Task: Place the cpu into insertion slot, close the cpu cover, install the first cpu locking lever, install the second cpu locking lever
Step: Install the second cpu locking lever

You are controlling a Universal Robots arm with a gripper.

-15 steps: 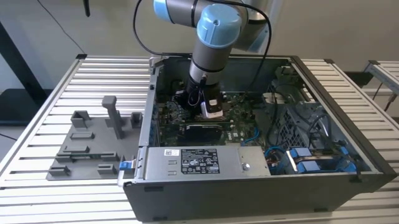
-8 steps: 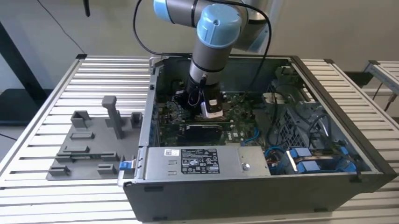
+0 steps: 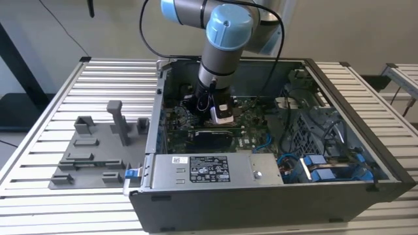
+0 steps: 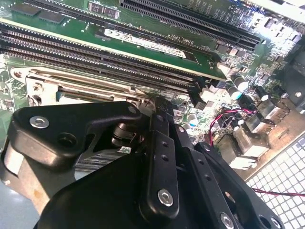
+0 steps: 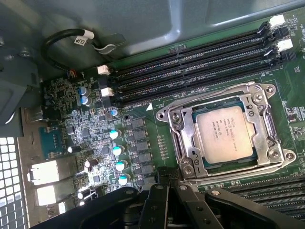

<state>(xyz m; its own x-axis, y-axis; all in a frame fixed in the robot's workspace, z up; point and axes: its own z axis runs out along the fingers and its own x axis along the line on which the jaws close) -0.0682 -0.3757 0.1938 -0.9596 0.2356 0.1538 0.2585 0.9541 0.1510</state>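
First wrist view, nearest: black gripper [image 5: 164, 191], fingers pressed together, holding nothing, poised just beside the insertion slot [image 5: 178, 136]. Beyond: cpu [image 5: 225, 134] seated flat in that slot, silver cover frame down around it. Farther: green circuit board [image 5: 143, 107], black memory slots [image 5: 190, 64], grey case wall.

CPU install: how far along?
The cpu sits in the insertion slot with the metal cover frame down around it. The end effector hovers at the socket's edge, holding nothing visible. Whether either locking lever is latched can't be told.
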